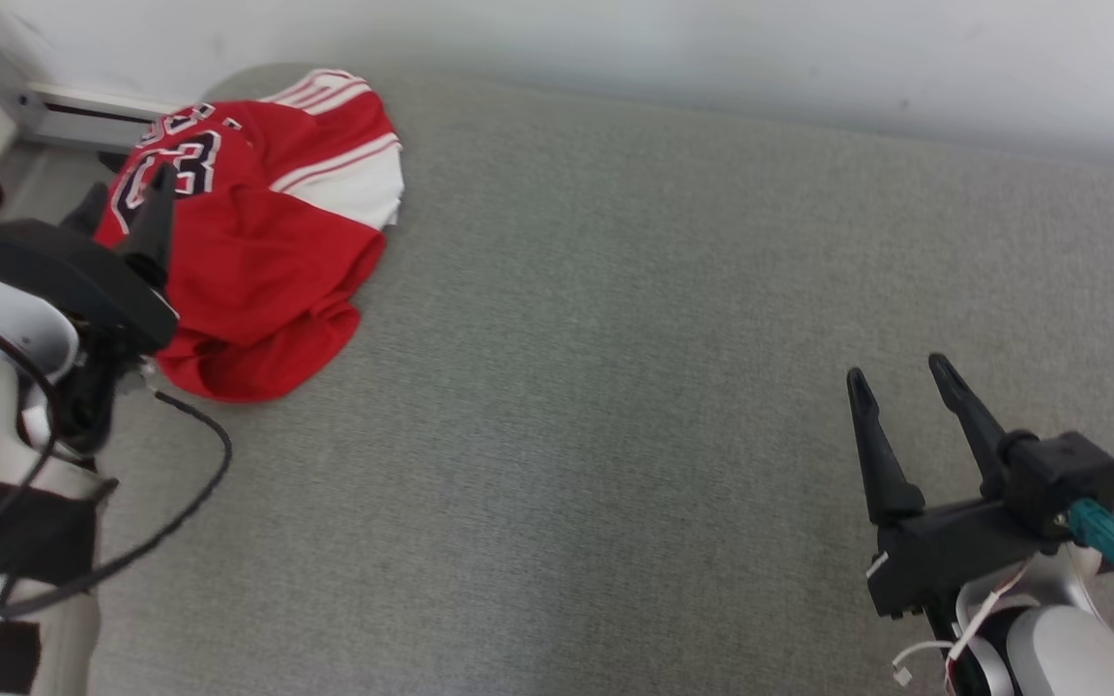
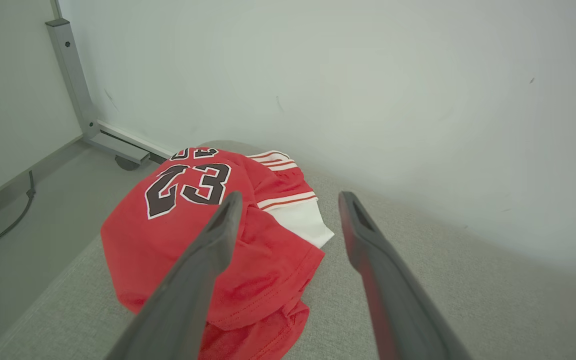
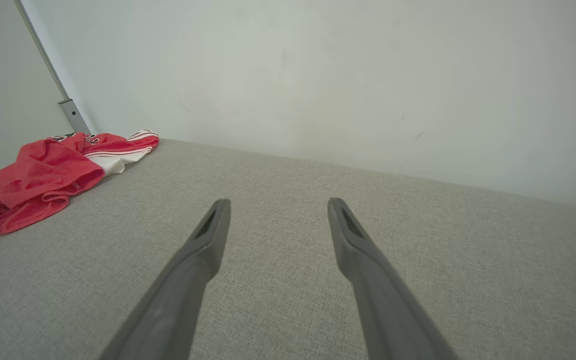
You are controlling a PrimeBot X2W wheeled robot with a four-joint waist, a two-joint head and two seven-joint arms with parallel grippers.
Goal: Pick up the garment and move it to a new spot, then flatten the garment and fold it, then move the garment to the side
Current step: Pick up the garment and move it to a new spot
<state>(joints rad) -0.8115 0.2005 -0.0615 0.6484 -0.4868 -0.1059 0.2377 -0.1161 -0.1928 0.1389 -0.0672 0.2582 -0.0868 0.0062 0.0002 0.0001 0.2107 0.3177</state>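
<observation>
Garment [image 1: 257, 261], a red jersey w/ white striped panels & a black "23", lies bunched in a heap at the far-left corner of the grey padded surface [image 1: 615, 406]. It's close to the wall [image 1: 712, 48] & right by the surface's left edge. Near hem is rolled under and one white panel pokes out toward the middle. Nothing is flat yet, so the first step (pick up & relocate) looks not yet begun.

Left gripper [image 2: 292, 196] hovers over the heap, jaws fully apart, nothing betw. them. In left wrist view its fingers straddle the jersey's right part, approx. where red meets white. That's prob. lined up to come down on a thick fold rather than a single layer. Can't tell if the tips touch cloth; looks like a gap.

Right gripper [image 1: 897, 369] sits well apart at near-right, also wide open & empty, fingers pointing over bare fabric. Likely parked there to keep clear of the left arm, since the heap is on the left arm's side.

Big bare stretch mid-surface is the obvious new spot for spreading. Risks:
- Soft knit may come up as one dangling layer.
- At this corner, cloth could slide off the edge toward the metal post [image 2: 70, 75] if the pinch is shallow.
</observation>
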